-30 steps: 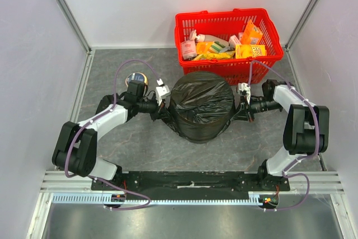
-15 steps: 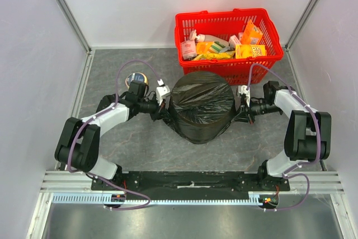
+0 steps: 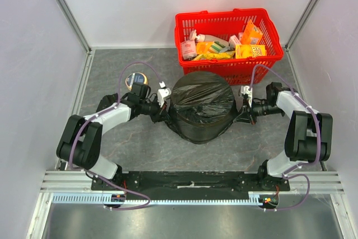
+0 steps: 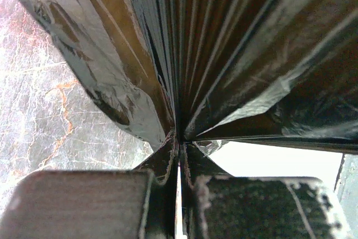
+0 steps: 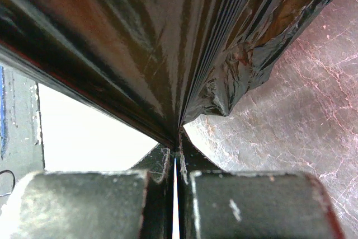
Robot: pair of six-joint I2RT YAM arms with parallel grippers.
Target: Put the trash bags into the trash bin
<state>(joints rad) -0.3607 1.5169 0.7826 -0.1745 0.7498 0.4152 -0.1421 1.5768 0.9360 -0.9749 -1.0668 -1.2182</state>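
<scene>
A black trash bag (image 3: 201,107) is stretched over a round upright shape in the middle of the table; the trash bin itself is hidden under it. My left gripper (image 3: 166,114) is shut on the bag's edge at its left side. In the left wrist view the jaws (image 4: 179,138) pinch a pleated fold of the black film (image 4: 224,54). My right gripper (image 3: 242,117) is shut on the bag's edge at the right side. The right wrist view shows its jaws (image 5: 178,138) clamped on taut film (image 5: 140,43).
A red plastic basket (image 3: 221,14) full of packaged groceries stands just behind the bag. A small round tin (image 3: 136,78) lies beside the left arm. White walls close in the table on the left, back and right.
Both arms have shifted slightly, the left wrist a little to the right and the right elbow outward. The grips on the bag's edges are unchanged.
</scene>
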